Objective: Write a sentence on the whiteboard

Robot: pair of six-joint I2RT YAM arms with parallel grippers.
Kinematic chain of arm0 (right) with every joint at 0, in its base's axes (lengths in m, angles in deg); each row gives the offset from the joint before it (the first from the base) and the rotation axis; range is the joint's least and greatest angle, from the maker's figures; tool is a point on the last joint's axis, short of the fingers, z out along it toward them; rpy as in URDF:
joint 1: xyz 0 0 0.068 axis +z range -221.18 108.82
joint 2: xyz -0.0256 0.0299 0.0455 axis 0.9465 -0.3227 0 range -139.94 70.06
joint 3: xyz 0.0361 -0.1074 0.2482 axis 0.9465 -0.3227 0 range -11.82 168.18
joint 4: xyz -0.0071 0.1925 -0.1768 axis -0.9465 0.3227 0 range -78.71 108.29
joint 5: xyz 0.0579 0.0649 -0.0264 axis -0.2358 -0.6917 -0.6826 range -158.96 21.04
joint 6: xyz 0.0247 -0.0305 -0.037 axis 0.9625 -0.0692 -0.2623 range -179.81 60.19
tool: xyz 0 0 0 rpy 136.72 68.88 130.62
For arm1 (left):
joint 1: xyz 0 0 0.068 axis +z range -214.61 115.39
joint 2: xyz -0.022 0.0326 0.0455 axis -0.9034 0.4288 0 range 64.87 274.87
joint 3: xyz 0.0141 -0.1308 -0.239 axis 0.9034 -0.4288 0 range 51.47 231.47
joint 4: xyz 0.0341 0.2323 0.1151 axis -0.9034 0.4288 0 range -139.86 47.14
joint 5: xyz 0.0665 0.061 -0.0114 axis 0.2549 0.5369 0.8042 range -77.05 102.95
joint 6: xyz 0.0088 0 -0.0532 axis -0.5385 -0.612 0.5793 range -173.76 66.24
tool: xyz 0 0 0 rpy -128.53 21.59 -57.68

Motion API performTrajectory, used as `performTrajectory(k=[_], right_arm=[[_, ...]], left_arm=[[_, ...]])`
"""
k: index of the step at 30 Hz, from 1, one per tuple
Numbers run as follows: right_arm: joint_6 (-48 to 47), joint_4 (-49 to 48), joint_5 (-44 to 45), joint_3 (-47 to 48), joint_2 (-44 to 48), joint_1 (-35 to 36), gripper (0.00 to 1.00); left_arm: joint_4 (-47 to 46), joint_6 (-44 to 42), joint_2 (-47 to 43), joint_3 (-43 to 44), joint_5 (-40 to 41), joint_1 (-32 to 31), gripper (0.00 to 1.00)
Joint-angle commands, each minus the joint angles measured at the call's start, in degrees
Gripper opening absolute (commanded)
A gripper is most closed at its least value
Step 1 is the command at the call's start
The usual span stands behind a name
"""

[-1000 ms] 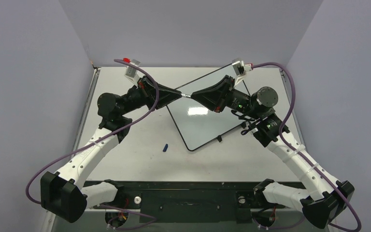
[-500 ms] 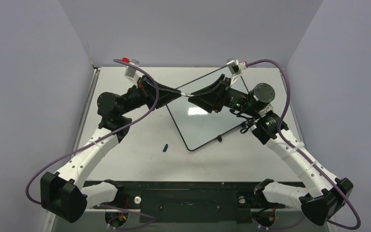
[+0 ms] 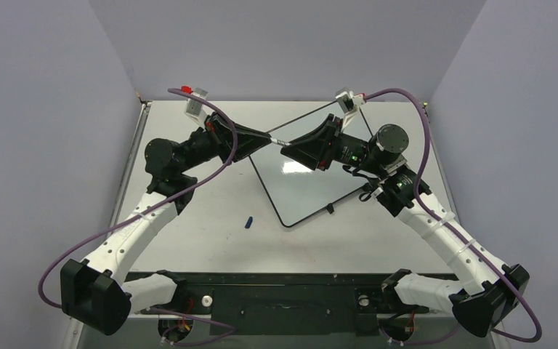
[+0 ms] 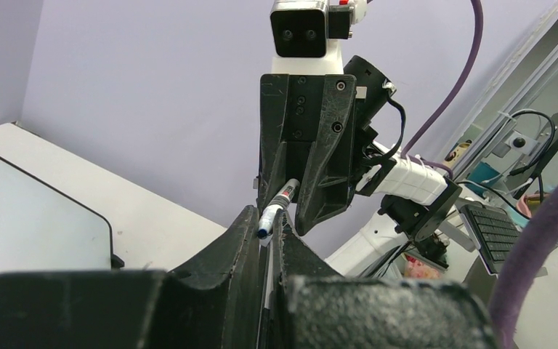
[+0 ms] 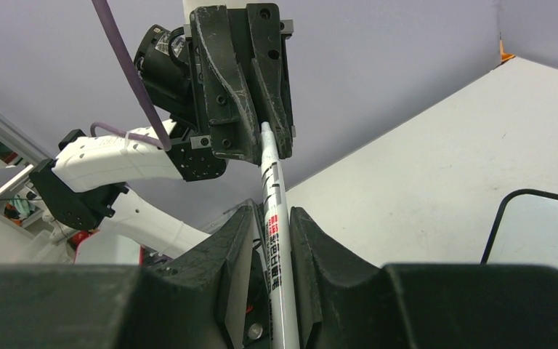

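left claw (image 4: 265, 222) shut on marker (image 5: 273, 185) end, right claw (image 5: 272, 216) part open around barrel; firm right grip first, then free left

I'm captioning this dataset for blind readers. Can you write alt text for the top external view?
Two robot arms meet tip to tip above a white table, a marker spanning from the left gripper to the right gripper over a whiteboard with no writing visible. A small blue object lies on the table left of the board.
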Motion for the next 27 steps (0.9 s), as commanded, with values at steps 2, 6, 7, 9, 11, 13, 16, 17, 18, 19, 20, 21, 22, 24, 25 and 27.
performTrajectory(k=[2,6,7,9,11,13,16,17,18,19,20,21,22,24,25,27], right_arm=[[1.8,-9.0,-0.7,1.9,0.0,2.7,0.23],[2.2,-10.2,-0.6,1.6,0.5,2.8,0.24],[2.6,-10.7,-0.5,1.6,0.5,2.8,0.24],[3.2,-11.8,-0.5,1.2,0.7,2.7,0.24],[3.8,-12.8,-0.3,0.9,0.8,2.8,0.24],[4.4,-13.8,-0.3,0.5,0.9,2.8,0.24],[4.9,-14.5,-0.2,0.3,1.0,2.7,0.23],[5.2,-14.8,-0.1,0.2,0.9,2.7,0.23],[5.3,-14.9,-0.1,0.2,0.9,2.7,0.22],[5.4,-15.1,-0.1,0.2,1.0,2.7,0.21],[5.4,-15.3,0.0,0.0,1.0,2.7,0.21],[5.6,-15.4,0.0,-0.1,1.1,2.7,0.19],[5.7,-15.7,0.1,-0.2,1.1,2.8,0.18],[6.1,-16.2,0.3,-0.3,1.1,2.8,0.14],[6.2,-16.4,0.2,-0.3,1.0,2.8,0.11],[6.4,-16.7,0.4,-0.5,1.0,2.8,0.02]], left_arm=[[2.0,-2.2,0.0,0.6,-2.6,-1.5,0.0],[2.7,-2.7,-0.5,0.2,-2.5,-1.5,0.0],[2.8,-2.8,-0.6,0.1,-2.4,-1.5,0.0],[3.1,-2.9,-0.8,0.0,-2.3,-1.4,0.0],[3.3,-3.1,-1.1,-0.2,-2.2,-1.4,0.0],[3.5,-3.2,-1.2,-0.3,-2.2,-1.4,0.0],[3.5,-3.2,-1.3,-0.4,-2.2,-1.4,0.0],[3.6,-3.2,-1.2,-0.5,-2.1,-1.4,0.0],[3.6,-3.2,-1.2,-0.5,-2.2,-1.4,0.0],[3.6,-3.2,-1.2,-0.5,-2.2,-1.4,0.0],[3.6,-3.2,-1.2,-0.5,-2.2,-1.4,0.0],[3.6,-3.2,-1.3,-0.5,-2.2,-1.5,0.0],[3.6,-3.1,-1.3,-0.6,-2.1,-1.4,0.0],[3.6,-3.2,-1.3,-0.6,-2.1,-1.5,0.0],[3.6,-3.2,-1.4,-0.7,-2.1,-1.5,0.0],[3.6,-3.2,-1.4,-0.8,-2.0,-1.4,0.0]])
